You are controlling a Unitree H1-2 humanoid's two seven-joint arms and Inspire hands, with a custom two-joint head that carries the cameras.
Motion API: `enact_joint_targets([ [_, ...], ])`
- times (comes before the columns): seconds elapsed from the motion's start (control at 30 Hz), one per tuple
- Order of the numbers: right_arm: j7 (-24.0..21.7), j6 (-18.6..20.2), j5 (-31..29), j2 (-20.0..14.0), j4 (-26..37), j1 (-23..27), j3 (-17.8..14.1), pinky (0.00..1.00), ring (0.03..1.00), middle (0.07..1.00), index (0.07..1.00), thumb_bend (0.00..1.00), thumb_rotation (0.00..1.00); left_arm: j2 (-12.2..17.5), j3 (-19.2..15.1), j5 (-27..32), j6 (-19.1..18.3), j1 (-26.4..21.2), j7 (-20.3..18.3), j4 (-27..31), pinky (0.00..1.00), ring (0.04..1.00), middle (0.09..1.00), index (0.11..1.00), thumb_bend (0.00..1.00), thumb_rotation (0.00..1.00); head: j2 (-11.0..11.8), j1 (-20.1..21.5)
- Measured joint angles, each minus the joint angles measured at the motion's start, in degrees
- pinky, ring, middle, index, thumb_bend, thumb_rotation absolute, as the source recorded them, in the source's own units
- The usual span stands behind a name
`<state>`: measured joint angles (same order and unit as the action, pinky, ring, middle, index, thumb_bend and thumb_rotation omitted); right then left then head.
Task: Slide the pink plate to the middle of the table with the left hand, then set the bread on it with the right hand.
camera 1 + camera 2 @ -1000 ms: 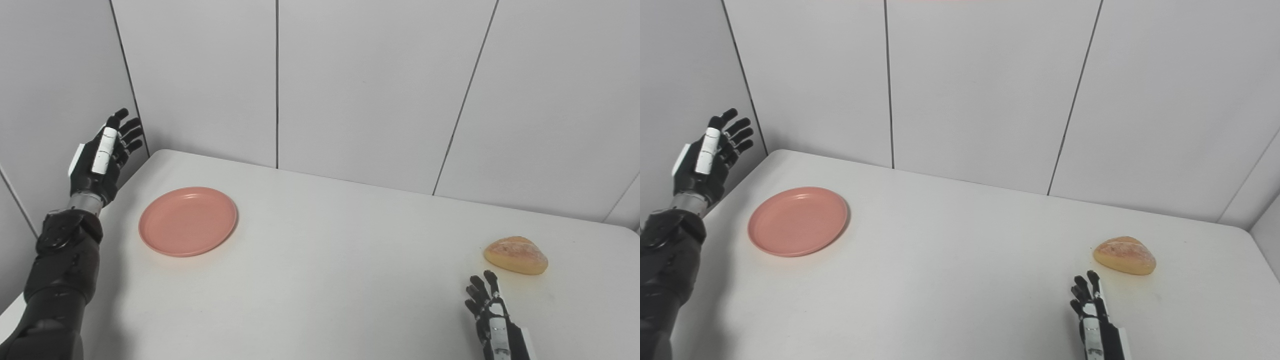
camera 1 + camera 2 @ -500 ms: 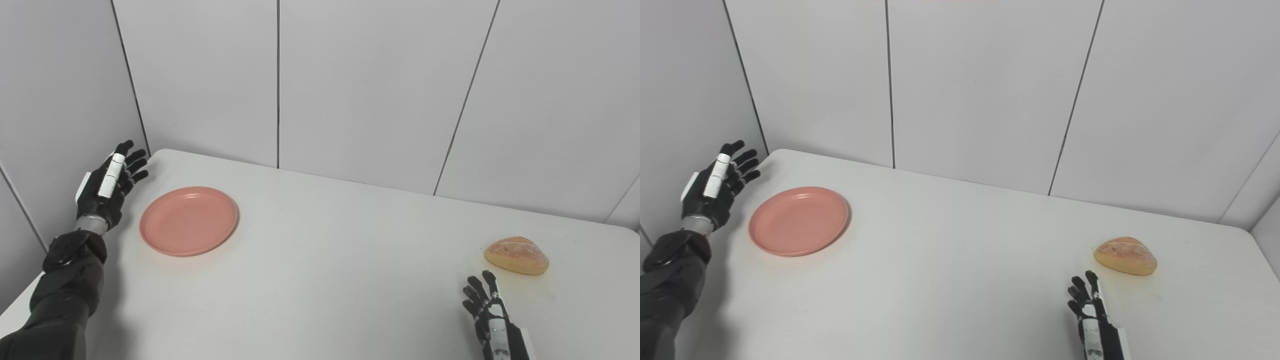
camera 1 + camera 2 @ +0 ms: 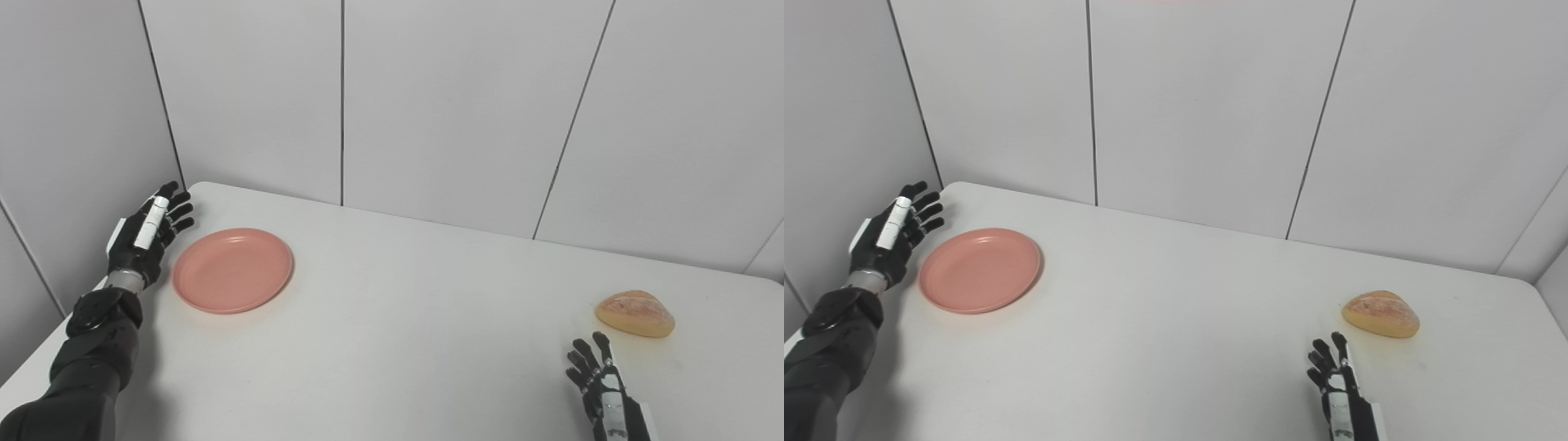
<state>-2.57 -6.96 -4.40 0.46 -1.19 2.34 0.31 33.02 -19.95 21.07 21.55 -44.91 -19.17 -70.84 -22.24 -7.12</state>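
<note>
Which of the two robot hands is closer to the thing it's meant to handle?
The left robot hand: it sits right beside the round pink plate's left rim. The right robot hand rests short of the golden-brown bread roll, a clear gap between.

Pink plate (image 3: 232,270): round, shallow, empty, lying flat near the table's far left corner. Bread (image 3: 635,313): golden-brown domed roll with crusty top, resting on its flat side near the right edge, well apart from plate.
</note>
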Motion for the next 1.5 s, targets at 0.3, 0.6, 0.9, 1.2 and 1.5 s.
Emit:
enact_joint_targets([
  [0.3, -0.27, 0.04, -0.69, -0.23, 1.25, -0.70, -0.02, 0.91, 0.909, 0.911, 0.975, 0.87, 0.99, -0.45, -0.27, 0.25, -0.16, 0.21, -0.12, 0.37, 0.90, 0.892, 0.881, 0.886, 0.85, 0.67, -1.49, 0.44],
  [0.6, -0.49, 0.04, -1.80, -0.45, 1.60, -1.13, -0.10, 0.89, 0.900, 0.903, 0.968, 0.86, 0.98, -0.48, 0.15, -0.01, -0.44, 0.81, 0.02, 0.12, 0.85, 0.881, 0.859, 0.875, 0.87, 0.69, -1.93, 0.44],
  [0.9, -0.50, 0.06, -1.84, -0.48, 2.17, -1.67, -0.06, 0.88, 0.895, 0.903, 0.972, 0.87, 0.98, -0.44, 0.51, -0.16, -0.22, 0.74, -0.05, -2.64, 0.84, 0.837, 0.833, 0.859, 0.92, 0.67, -2.46, 0.62],
  [1.2, -0.51, 0.50, -1.99, -0.54, 2.73, -2.21, -0.07, 0.87, 0.887, 0.903, 0.970, 0.87, 0.98, -0.40, 2.12, -1.15, 0.82, 0.56, -0.24, -3.73, 0.83, 0.870, 0.840, 0.865, 0.91, 0.72, -2.64, 0.70],
  [1.5, -0.51, 0.64, -1.87, -0.55, 3.09, -2.51, -0.04, 0.86, 0.879, 0.897, 0.966, 0.88, 0.97, -0.59, 2.94, -1.15, 1.70, 0.58, -1.27, -4.06, 0.89, 0.898, 0.876, 0.888, 0.89, 0.74, -2.99, 0.97],
])
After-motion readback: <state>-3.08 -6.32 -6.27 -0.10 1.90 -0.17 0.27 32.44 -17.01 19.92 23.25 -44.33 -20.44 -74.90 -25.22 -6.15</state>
